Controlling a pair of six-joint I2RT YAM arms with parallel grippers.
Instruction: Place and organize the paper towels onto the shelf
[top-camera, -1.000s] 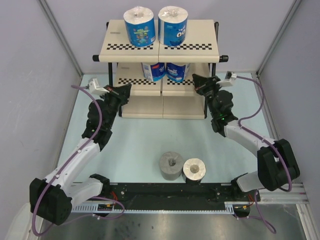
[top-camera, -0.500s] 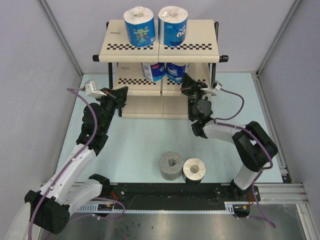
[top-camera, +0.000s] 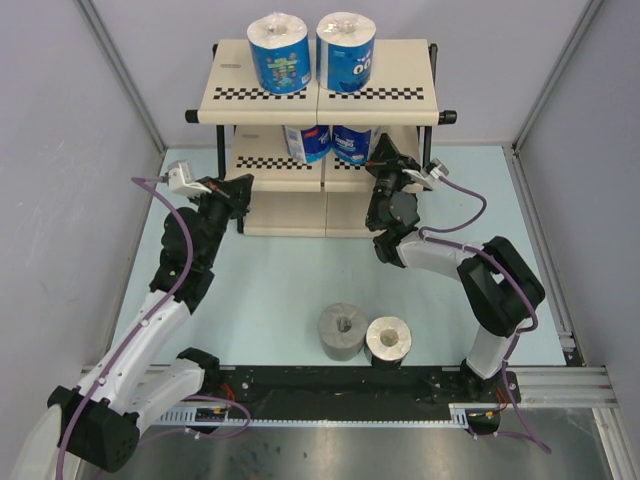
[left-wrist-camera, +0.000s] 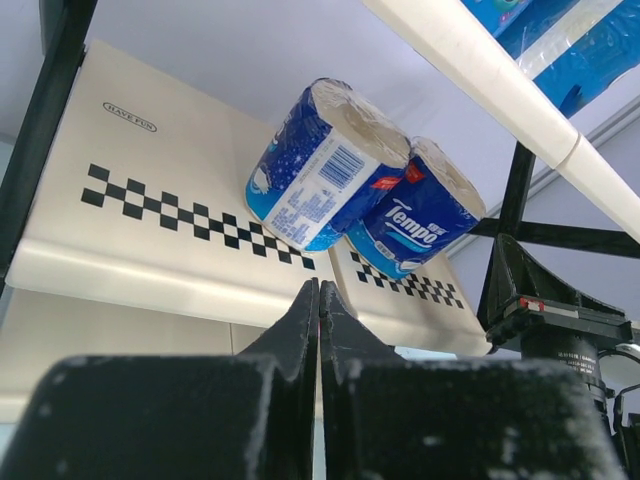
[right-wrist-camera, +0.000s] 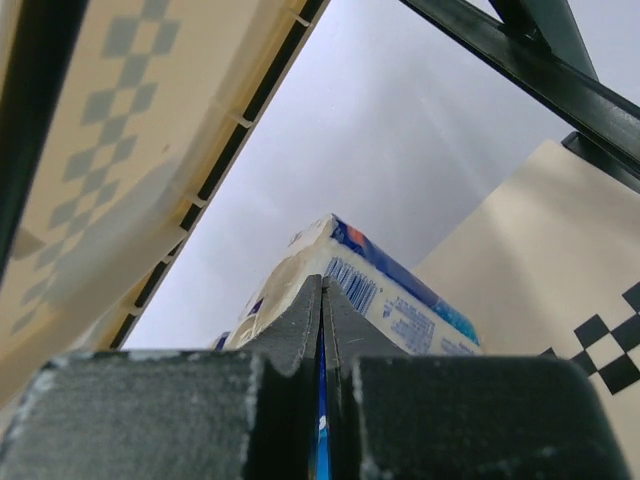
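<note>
Lettering you can read: "Tempo" in white on the Tempo roll (left-wrist-camera: 420, 225), the right-hand blue one on the middle tier. There is also a barcode on the barcode roll (left-wrist-camera: 325, 165) touching it on the left, and "HAVE FUN" in an oval mark (left-wrist-camera: 130, 117) on the shelf (left-wrist-camera: 150, 250) board. Two top-tier rolls (top-camera: 279, 50), also blue, stand side by side; their print is too small to read. The grey roll (top-camera: 342, 331) and a paler roll (top-camera: 388, 340) stand touching on the table (top-camera: 280, 290), near the arm bases.

Your left gripper (left-wrist-camera: 318, 300) has its fingers pressed together on nothing, at the left front of the middle tier. Your right gripper (right-wrist-camera: 320, 300) is likewise closed and empty, close to the wrapped rolls.

Since half a second ago the right gripper has turned. The left has hardly moved, and no roll has shifted.
</note>
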